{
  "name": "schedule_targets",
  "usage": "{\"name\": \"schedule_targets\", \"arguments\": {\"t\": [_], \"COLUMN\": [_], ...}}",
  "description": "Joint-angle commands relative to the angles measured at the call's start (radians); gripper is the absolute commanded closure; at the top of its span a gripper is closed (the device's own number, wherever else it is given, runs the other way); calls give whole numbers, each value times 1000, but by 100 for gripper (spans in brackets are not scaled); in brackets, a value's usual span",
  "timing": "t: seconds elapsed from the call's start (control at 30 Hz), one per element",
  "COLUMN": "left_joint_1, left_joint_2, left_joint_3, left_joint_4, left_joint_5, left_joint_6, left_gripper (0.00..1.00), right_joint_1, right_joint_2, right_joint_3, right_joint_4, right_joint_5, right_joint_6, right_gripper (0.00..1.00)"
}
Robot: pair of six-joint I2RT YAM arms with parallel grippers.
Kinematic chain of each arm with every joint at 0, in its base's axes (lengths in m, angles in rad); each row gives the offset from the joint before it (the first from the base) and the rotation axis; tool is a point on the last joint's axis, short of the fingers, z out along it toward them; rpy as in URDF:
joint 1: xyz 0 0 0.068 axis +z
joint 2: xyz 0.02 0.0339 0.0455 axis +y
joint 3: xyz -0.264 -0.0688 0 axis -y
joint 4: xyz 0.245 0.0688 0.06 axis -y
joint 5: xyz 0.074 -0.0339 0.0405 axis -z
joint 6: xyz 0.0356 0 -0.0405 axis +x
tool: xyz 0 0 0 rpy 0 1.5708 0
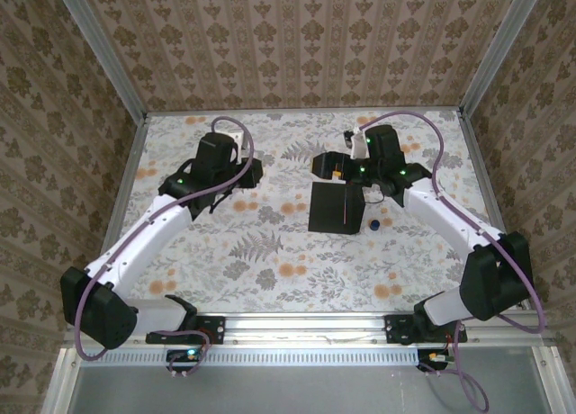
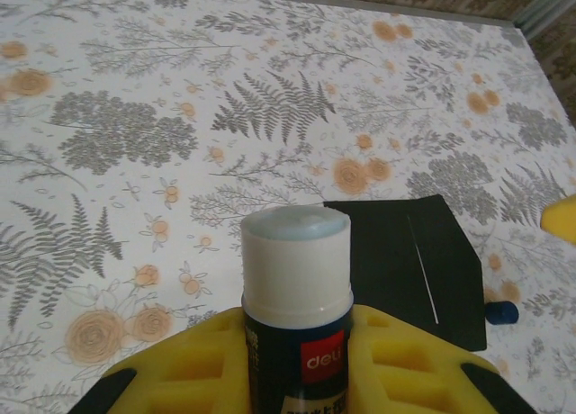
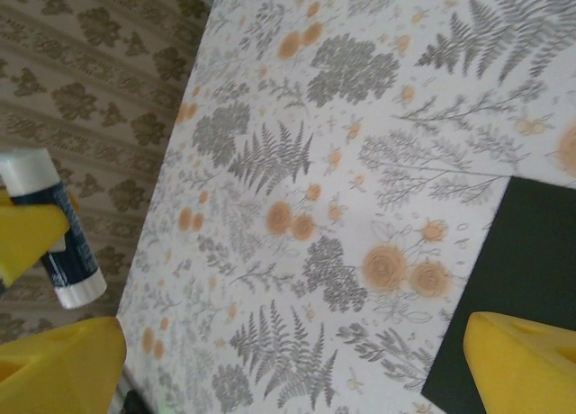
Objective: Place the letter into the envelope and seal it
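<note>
The black envelope [image 1: 337, 207] lies flat near the table's middle, and it is also in the left wrist view [image 2: 423, 261] and at the right edge of the right wrist view [image 3: 531, 279]. The letter is hidden. My left gripper [image 2: 297, 346] is shut on an uncapped white-and-blue glue stick [image 2: 297, 279], held left of the envelope [image 1: 247, 173]. The glue stick [image 3: 54, 234] also appears at the left of the right wrist view. My right gripper [image 3: 292, 360] stands open with nothing between its yellow fingers, just beyond the envelope's far edge [image 1: 326, 166].
A small blue cap [image 1: 375, 224] lies on the floral tablecloth by the envelope's right side [image 2: 502, 313]. Patterned walls close in the table on three sides. Open cloth lies in front of the envelope and to the left.
</note>
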Motion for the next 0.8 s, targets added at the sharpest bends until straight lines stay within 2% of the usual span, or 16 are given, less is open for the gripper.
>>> {"name": "schedule_targets", "arguments": {"t": [0.0,0.13,0.23,0.43,0.57,0.77], "left_joint_1": [-13,-22,-25,-31,-31,-31], "left_joint_2": [11,21,27,19,19,24], "left_joint_3": [61,94,100,80,95,96], "left_joint_4": [-56,-110,-107,11,20,44], "left_joint_5": [-85,-133,-128,-40,-15,38], "left_joint_6": [-36,-80,-107,-106,-102,-146], "left_gripper": [100,100,100,100,100,100], "right_joint_1": [-2,-1,0,11,29,69], "right_joint_2": [18,24,31,42,65,91], "right_joint_3": [20,19,30,31,37,55], "right_joint_4": [30,33,31,68,98,150], "right_joint_5": [-124,-180,-226,-321,-380,-386], "right_joint_6": [-16,-22,-26,-22,-13,14], "right_gripper": [3,3,3,3,4,6]}}
